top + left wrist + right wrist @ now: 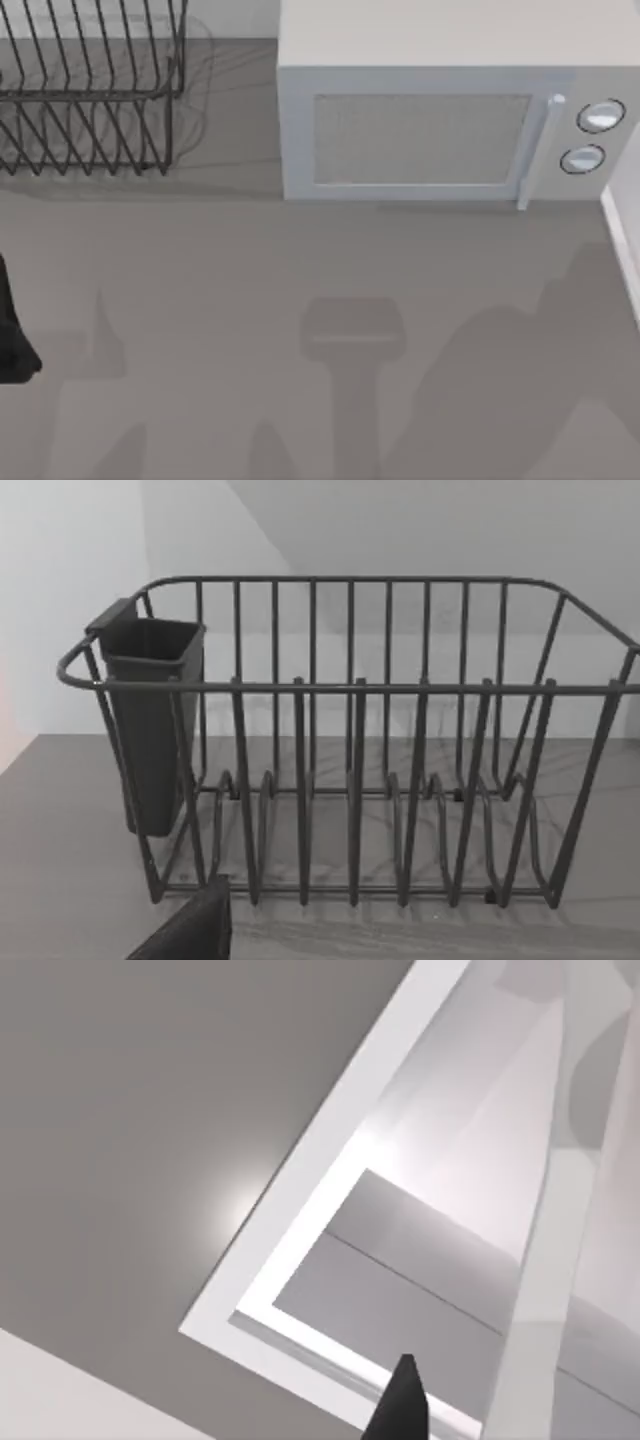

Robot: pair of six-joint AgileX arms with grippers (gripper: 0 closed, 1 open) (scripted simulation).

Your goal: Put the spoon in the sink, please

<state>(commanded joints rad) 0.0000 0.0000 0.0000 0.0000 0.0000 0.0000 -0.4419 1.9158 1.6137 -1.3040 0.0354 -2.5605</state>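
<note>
The spoon is out of view. The sink [622,235] is a white basin at the table's right edge, and its white rim and inner walls [300,1260] fill much of the right wrist view. A dark tip of my right gripper [400,1408] hangs over the sink's corner. My left arm [12,335] is a black shape at the far left edge of the table. A dark part of my left gripper [190,932] sits in front of the dish rack [350,740].
A black wire dish rack [90,90] stands at the back left, with a dark utensil cup [150,720] hung on one end. A white microwave [440,110] stands at the back, right of centre. The grey counter [300,300] stretches in front of them.
</note>
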